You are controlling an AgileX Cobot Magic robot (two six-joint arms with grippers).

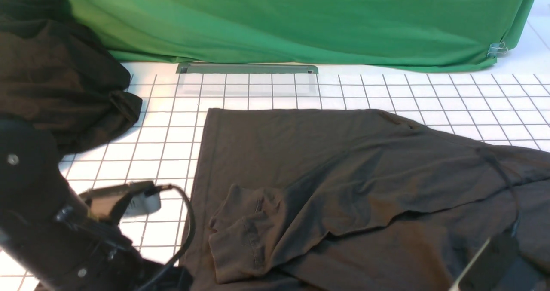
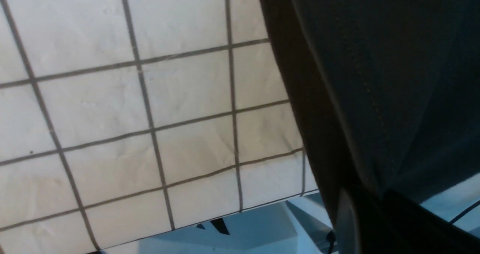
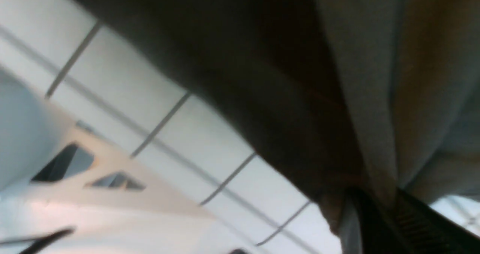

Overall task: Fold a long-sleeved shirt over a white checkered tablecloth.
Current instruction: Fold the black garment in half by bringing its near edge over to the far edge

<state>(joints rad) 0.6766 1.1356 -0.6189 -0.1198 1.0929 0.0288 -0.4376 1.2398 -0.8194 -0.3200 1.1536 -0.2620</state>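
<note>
I had both sets of jaws closed on the long-sleeved shirt [image 1: 343,162]: the left gripper [image 2: 377,212] pinched its stitched edge, the right gripper [image 3: 378,209] a bunched fold. From both grips the dark cloth spread out over the white checkered tablecloth [image 1: 258,97], whose near edge lay just beside the left jaws.

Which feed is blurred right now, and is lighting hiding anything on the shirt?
Right wrist view: soft throughout, tablecloth lines smeared, one side of the shirt near-black in shadow. Left wrist view: sharp, grid and shirt stitching crisp. Front view: evenly lit, no glare, though the left arm looks blurred and the shirt's folds read faintly.
</note>
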